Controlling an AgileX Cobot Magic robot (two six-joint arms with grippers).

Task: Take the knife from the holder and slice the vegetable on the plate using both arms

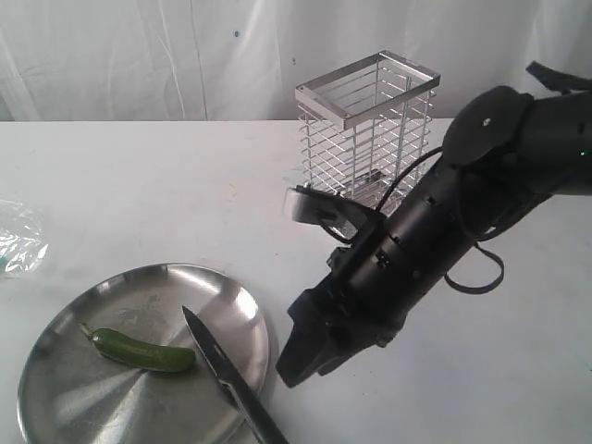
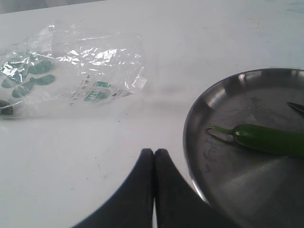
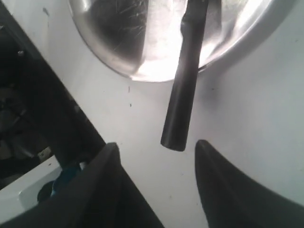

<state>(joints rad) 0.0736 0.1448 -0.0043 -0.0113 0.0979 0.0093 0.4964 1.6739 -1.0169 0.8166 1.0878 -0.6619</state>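
White bench (image 1: 139, 185): we see knife (image 1: 222, 365), black handle, dark pointed blade, across plate (image 1: 139, 296) rim, blade beside vegetable (image 1: 143, 351). R gripper (image 3: 156, 147) jaws spread, empty, near handle end; L gripper (image 2: 154, 152) jaws pressed together. Bag (image 2: 71, 71) print unreadable.

Shiny steel plate (image 1: 83, 400), glossy green vegetable (image 1: 148, 353), silver wire holder (image 1: 370, 148), crinkled clear plastic bag (image 2: 71, 66), matt white table (image 1: 139, 185)
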